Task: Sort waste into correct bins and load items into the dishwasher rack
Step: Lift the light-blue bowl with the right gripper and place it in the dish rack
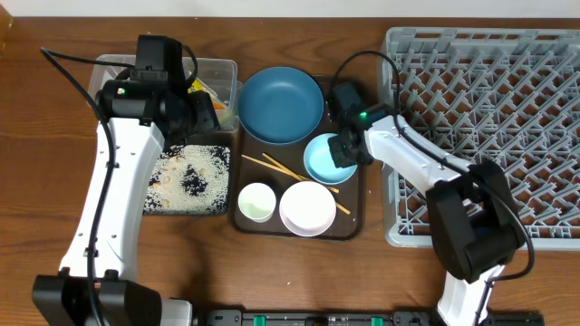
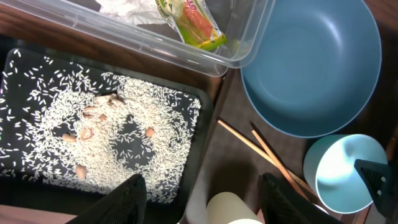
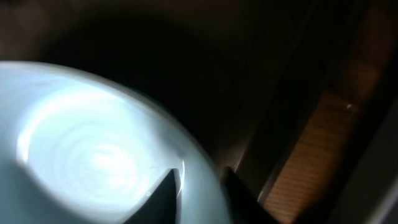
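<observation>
Your right gripper point(image 1: 343, 149) was down at the far-right rim of the small light-blue bowl point(image 1: 324, 160), which sat on the right side of the brown serving tray point(image 1: 353, 231). In the right wrist view, one fingertip point(image 3: 169, 186) lay over the bowl's inside and the other just outside the rim. That view was blurred, so I cannot tell whether the pair was pressing the wall or only straddling it.

The relation that mattered was sideways. The dishwasher rack point(image 1: 507, 91) lay directly right of the bowl, with its left wall just beside the serving tray's edge. Your right arm was plainly the nearer one, so I judge this bowl was its job: a lift to clear the rack wall, then a short carry right.

The two chopsticks point(image 1: 290, 170) ran from far-left to near-right, ending near the bowl's near side, and a low drag could catch them.

Your left gripper point(image 2: 202, 193) hung spread wide and held nothing, above the far right corner of the black tray point(image 2: 18, 180) where the rice grains point(image 2: 112, 137) were scattered. The white cup point(image 2: 230, 208) showed just below it. The snack wrapper point(image 2: 196, 22) and paper napkin point(image 2: 127, 6) already lay in the clear tub point(image 2: 155, 43). The dark-blue bowl point(image 1: 281, 104) and white bowl point(image 1: 308, 208) waited on the serving tray.
</observation>
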Controlling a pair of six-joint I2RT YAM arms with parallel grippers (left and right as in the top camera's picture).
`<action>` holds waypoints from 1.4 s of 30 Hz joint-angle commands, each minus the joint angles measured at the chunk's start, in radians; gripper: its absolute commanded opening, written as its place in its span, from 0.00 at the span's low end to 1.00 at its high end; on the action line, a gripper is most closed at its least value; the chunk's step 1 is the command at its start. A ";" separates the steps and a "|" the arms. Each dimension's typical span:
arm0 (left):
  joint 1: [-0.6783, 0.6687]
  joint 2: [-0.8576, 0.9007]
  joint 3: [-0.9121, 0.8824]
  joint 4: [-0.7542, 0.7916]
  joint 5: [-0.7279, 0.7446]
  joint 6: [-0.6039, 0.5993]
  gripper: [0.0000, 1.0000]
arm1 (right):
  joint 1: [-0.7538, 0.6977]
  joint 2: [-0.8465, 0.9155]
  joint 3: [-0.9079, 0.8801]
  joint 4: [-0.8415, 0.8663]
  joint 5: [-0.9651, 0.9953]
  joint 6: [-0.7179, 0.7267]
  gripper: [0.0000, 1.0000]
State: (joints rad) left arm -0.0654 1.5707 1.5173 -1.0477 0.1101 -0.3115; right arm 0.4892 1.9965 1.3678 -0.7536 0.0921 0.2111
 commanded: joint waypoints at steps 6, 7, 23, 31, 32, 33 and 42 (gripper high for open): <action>0.005 -0.018 0.011 -0.007 0.010 -0.001 0.61 | 0.002 -0.015 0.030 -0.044 0.012 0.005 0.01; 0.005 -0.018 0.011 -0.008 0.010 -0.001 0.65 | 0.002 -0.029 0.040 -0.064 0.012 0.005 0.01; 0.005 -0.018 0.011 -0.006 0.009 -0.001 0.87 | -0.092 -0.410 0.245 -0.166 0.468 0.021 0.01; 0.005 -0.018 0.011 -0.006 0.009 -0.001 0.89 | -0.219 -0.338 0.241 0.085 0.837 -0.113 0.01; 0.005 -0.018 0.011 -0.006 0.009 -0.001 0.89 | -0.235 -0.315 0.241 0.137 0.837 -0.167 0.01; 0.005 -0.018 0.011 -0.006 0.009 -0.001 0.89 | -0.250 -0.290 0.241 0.188 0.840 -0.219 0.01; 0.005 -0.018 0.011 -0.006 0.009 -0.001 0.89 | -0.303 -0.037 0.241 0.608 1.025 -0.624 0.01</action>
State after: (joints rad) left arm -0.0654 1.5707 1.5169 -1.0508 0.1211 -0.3145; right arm 0.1940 1.9060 1.6093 -0.1978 0.9939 -0.2268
